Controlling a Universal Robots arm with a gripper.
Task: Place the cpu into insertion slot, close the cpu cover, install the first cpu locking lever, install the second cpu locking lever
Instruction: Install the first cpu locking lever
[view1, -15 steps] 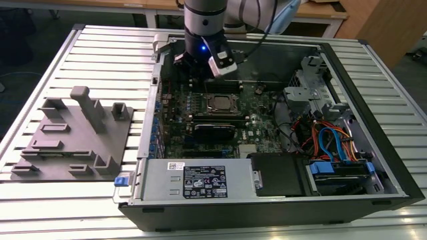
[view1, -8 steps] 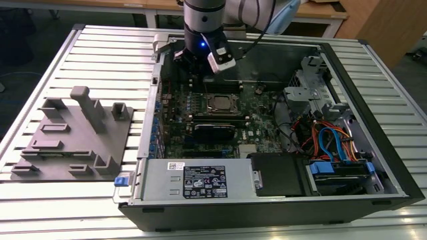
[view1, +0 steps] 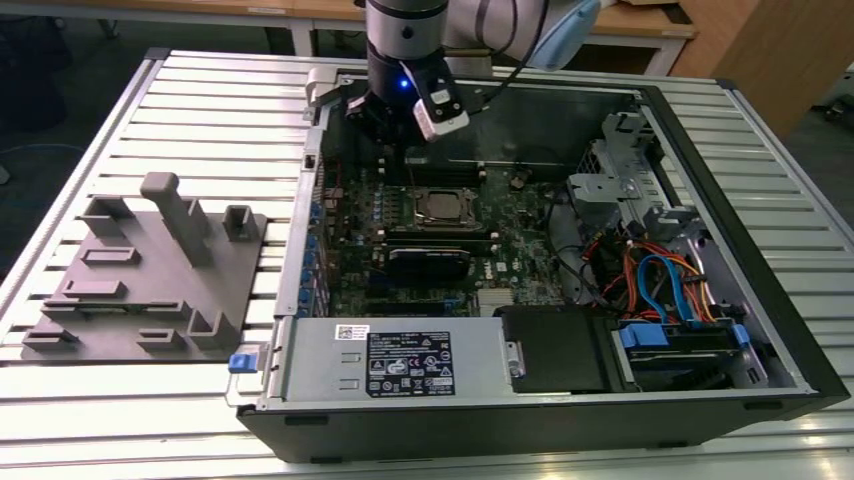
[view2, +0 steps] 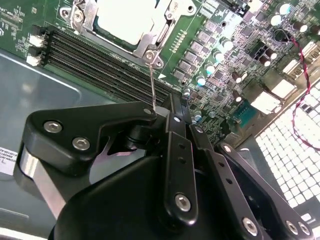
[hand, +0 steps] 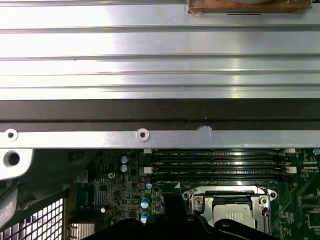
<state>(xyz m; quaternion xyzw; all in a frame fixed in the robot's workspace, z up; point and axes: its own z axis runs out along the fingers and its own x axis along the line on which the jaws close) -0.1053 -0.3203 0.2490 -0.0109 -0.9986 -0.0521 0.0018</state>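
The cpu (view1: 437, 206) is seen seated in the insertion slot (view1: 412, 206), with the cpu cover (view2: 159, 35) laid flat around it. A thin wire lever (view2: 151, 82) is raised from the cover's corner up to the gripper (view2: 161, 116), which is poised over the long memory slots (view2: 100, 60). Whether the gripper is wide or narrow cannot be told. A grey fixture tray (view1: 147, 270) is set beside the computer case (view1: 561, 440) on the slatted table (view1: 200, 90).

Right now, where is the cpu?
In the exterior view the cpu lies mid-motherboard inside the open computer case, framed by the cpu cover and beside the long memory slots.
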